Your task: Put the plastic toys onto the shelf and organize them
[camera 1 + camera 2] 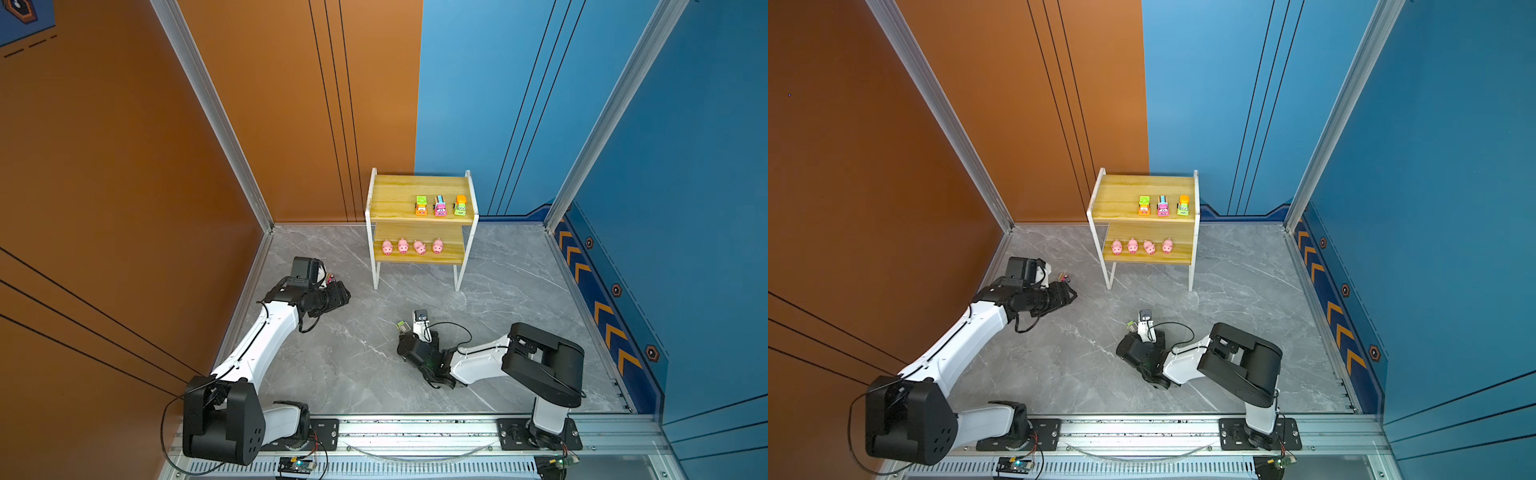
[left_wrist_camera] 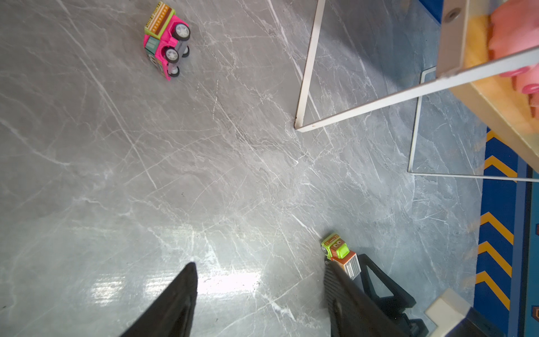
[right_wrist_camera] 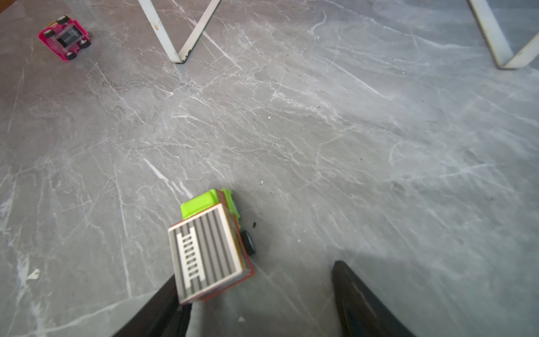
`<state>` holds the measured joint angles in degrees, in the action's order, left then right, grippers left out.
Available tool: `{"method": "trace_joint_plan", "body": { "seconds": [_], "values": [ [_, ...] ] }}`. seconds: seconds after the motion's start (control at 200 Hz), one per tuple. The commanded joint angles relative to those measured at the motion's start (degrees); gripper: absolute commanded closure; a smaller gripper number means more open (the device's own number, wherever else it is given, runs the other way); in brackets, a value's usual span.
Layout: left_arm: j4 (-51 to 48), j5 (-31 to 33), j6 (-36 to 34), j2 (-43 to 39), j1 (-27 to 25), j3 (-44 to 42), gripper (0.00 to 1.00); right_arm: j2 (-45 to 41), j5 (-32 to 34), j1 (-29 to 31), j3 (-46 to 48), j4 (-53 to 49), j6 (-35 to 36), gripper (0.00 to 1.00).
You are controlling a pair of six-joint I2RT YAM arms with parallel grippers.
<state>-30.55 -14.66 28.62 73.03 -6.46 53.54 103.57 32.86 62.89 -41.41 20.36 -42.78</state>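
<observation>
On the grey table (image 3: 350, 146), two cars are not on the shelf (image 1: 395, 195) yet. Three cars (image 1: 439, 205) sit in a row on the top board. Four pigs (image 1: 411, 246) sit in a row on the bottom board.

The green car (image 3: 208, 248) lies right at the right claw (image 3: 256, 274). That claw is open. The car sits by one finger and is not squeezed. The pink car (image 2: 163, 40) lies on its side near a shelf leg. The left claw (image 2: 259, 271) is open and holds nothing.

I think the step now is picking up the green car. Next, the right claw should get the car in the middle, close on it, and lift it to the free spot on the top board.

No words can be read. The green car's roof has a white ladder picture.
</observation>
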Motion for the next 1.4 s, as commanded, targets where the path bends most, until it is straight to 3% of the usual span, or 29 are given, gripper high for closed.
{"method": "trace_joint_plan", "body": {
  "seconds": [0.0, 0.375, 1.026, 1.251, 1.396],
  "values": [
    [0.49, -1.07, 0.6, -0.43, -0.66, -0.77, 0.3, -1.72, -9.32, -2.33, 1.18, -4.41, 3.5, 0.25],
    [0.66, -1.1, 0.73, 0.64, -0.67, -0.72, 0.3, -3.42, -15.09, -7.34, 0.98, -11.78, 5.29, 0.28],
    [1.06, -1.63, 0.97, 1.79, -0.9, -0.72, 0.3, -6.45, -15.22, -11.91, -1.29, -26.94, 9.12, 0.29],
    [1.45, -1.86, 1.04, 2.26, -0.92, -0.52, 0.3, -5.85, -14.06, -14.89, -1.94, -26.03, 12.69, 0.29],
    [1.64, -1.76, 1.2, 2.25, -0.92, -0.6, 0.3, -2.64, -16.04, -14.46, -5.27, -23.5, 11.44, 0.29]
  ]
}}
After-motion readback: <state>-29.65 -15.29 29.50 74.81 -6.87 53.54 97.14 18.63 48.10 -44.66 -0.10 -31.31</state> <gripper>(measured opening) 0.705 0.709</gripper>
